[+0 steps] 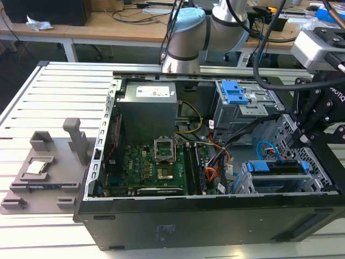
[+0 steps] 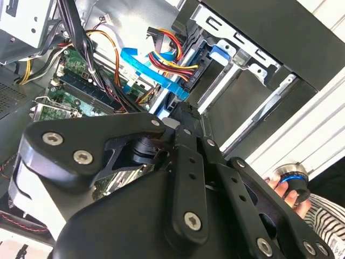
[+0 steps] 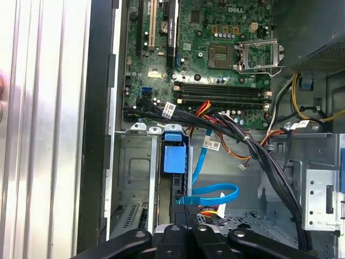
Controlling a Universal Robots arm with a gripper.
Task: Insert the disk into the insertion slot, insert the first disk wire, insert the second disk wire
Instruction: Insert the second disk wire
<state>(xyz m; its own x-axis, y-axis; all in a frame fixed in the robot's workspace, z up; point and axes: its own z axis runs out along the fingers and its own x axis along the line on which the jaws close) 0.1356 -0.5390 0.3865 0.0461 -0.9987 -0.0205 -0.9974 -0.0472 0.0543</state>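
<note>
i have the open computer case (image 1: 161, 216) lying on its side on the slatted worktop (image 1: 54, 97), with the arm (image 1: 188, 32) reaching in over the case's far edge toward the exterior view's right. the drive cage (image 1: 259, 186) sits in the near corner on that side, and the disk (image 1: 272, 168) in its blue carrier already lies in the insertion slot (image 1: 245, 189), long axis running across the exterior view. the pincer (image 1: 302, 132) hangs just above the disk's end on the exterior view's right; its fingers are shut and holding nothing. the light blue cable (image 3: 207, 191) loops just beside the disk's blue end, its plug near the pincer, so i judge the wiring stage is in hand. the red, yellow and black strands (image 3: 207, 215) lie close under that loop. behind the worktop stand desks (image 1: 81, 24), and a person's hand (image 2: 288, 191) rests at the edge in the second wrist view.
</note>
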